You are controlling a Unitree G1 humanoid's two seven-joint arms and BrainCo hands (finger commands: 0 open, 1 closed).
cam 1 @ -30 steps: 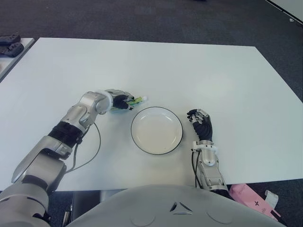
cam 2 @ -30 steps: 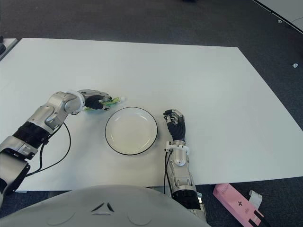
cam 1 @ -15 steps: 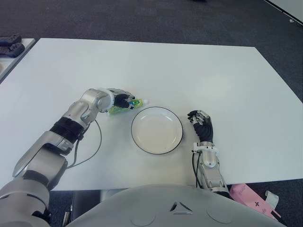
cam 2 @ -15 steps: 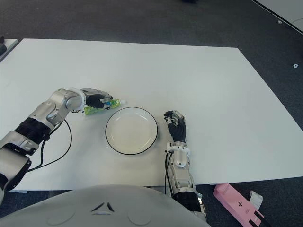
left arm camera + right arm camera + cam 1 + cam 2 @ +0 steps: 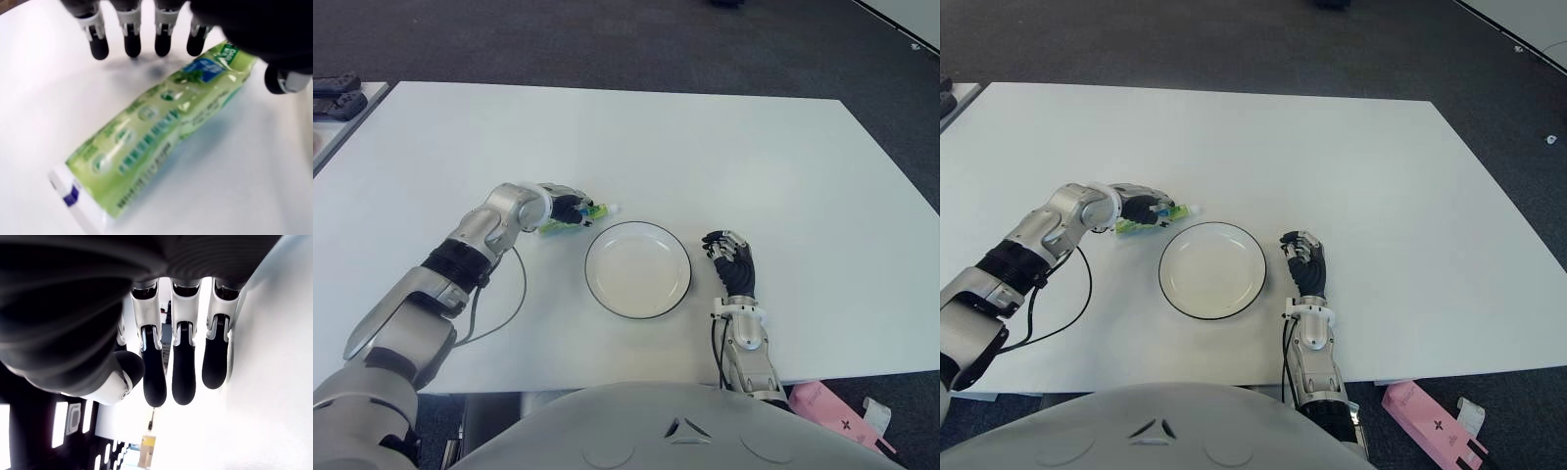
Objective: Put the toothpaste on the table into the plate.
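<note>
Toothpaste (image 5: 161, 132), a soft green tube with a white crimped tail, a blue patch near the cap end and a white cap (image 5: 612, 208), lies flat on the white surface (image 5: 724, 147), just left of the plate (image 5: 637, 269) and level with its far rim, cap pointing right. Compared with a second ago, when the left hand (image 5: 563, 208) covered most of the tube, the green body now shows beside the hand and has swung slightly, suggesting a re-grip rather than a lift. In the left wrist view the fingers (image 5: 132, 34) hang spread above the cap end with the thumb on the tube's other side; none appears to press it, though contact under the palm is hidden. The tube is therefore judged unheld and still outside the empty plate. Right hand (image 5: 731, 261) shows just right of the plate, fingers loosely curled, holding nothing.
</note>
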